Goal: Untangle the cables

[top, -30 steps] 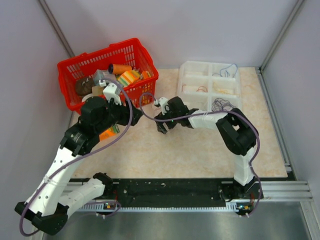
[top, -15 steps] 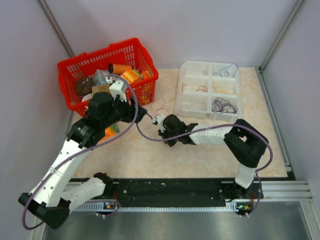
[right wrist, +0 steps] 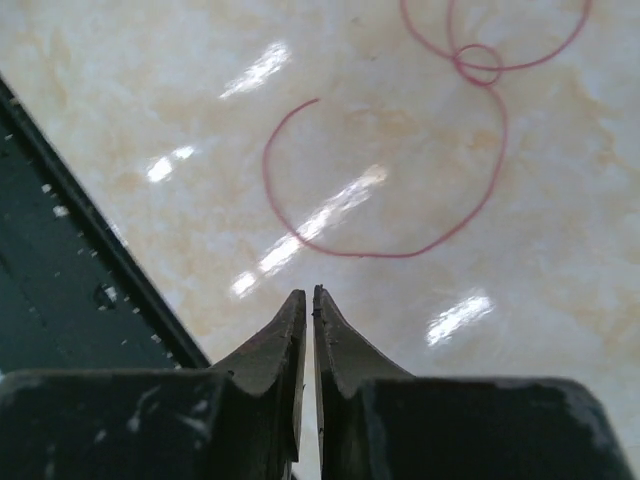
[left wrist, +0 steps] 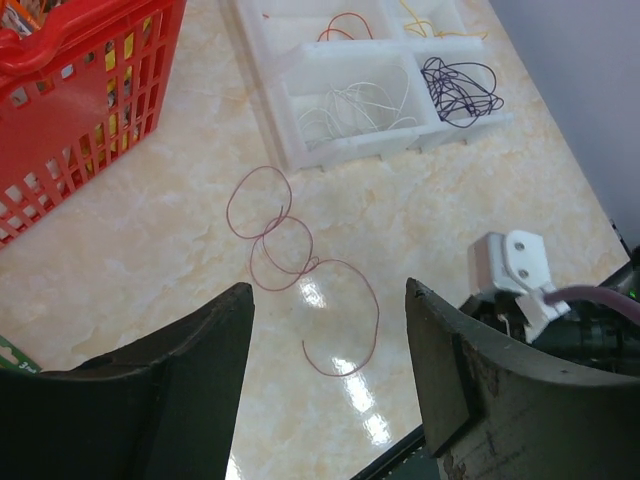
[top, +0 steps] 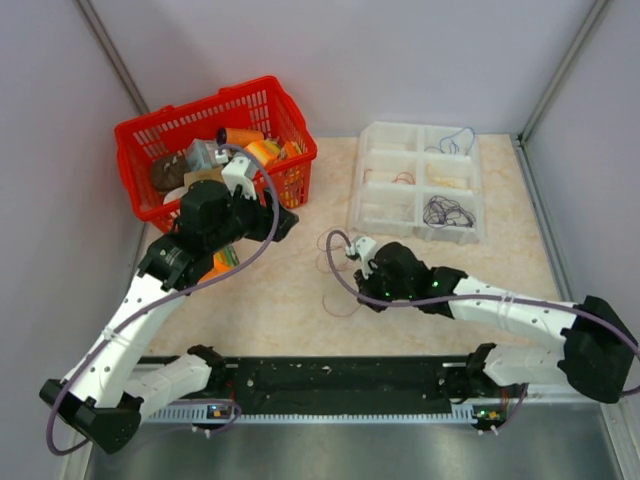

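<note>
My right end effector (right wrist: 308,293) is pinched shut on nothing; the red cable (right wrist: 400,256) lies looped on the worktop (right wrist: 150,90) just ahead of its tips. My left end effector (left wrist: 328,290) hangs wide above it.

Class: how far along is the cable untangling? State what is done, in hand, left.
Done: several wires sit sorted in the tray. In hand: nothing visible; the right gripper has jaws shut, the left gripper open. Left: one red wire lies looped on the table.
</note>
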You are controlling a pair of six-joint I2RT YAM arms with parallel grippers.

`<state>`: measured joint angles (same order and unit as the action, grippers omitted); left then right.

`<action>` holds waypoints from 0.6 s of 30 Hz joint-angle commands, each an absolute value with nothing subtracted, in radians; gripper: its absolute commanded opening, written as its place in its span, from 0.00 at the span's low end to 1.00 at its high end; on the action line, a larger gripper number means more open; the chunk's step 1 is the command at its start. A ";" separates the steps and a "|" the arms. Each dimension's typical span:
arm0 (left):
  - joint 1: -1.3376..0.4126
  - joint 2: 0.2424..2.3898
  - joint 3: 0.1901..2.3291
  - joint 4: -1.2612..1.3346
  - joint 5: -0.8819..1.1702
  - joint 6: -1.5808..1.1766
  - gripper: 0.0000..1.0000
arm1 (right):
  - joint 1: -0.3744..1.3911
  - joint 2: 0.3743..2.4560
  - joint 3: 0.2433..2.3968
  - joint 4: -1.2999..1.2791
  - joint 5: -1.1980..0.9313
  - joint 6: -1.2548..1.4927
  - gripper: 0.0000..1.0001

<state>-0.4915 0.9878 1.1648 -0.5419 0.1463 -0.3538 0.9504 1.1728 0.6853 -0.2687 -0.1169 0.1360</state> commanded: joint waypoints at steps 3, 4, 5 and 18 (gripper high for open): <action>-0.486 0.996 1.189 -0.469 0.186 -0.382 0.66 | 0.844 1.446 0.869 -0.189 -0.086 0.108 0.51; -0.485 0.994 1.190 -0.471 0.186 -0.380 0.66 | 0.844 1.497 0.894 -0.148 -0.075 0.063 0.58; -0.486 0.991 1.189 -0.475 0.184 -0.379 0.66 | 0.842 1.540 0.925 -0.117 -0.063 0.013 0.64; -0.486 0.939 1.198 -0.528 0.150 -0.347 0.66 | 0.821 1.856 1.141 -0.138 -0.167 -0.219 0.72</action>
<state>-0.4915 0.9592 1.1648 -0.5472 0.1658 -0.3634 0.8322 1.8179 1.1019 -0.1577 -0.0963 -0.1783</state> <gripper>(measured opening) 0.664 0.748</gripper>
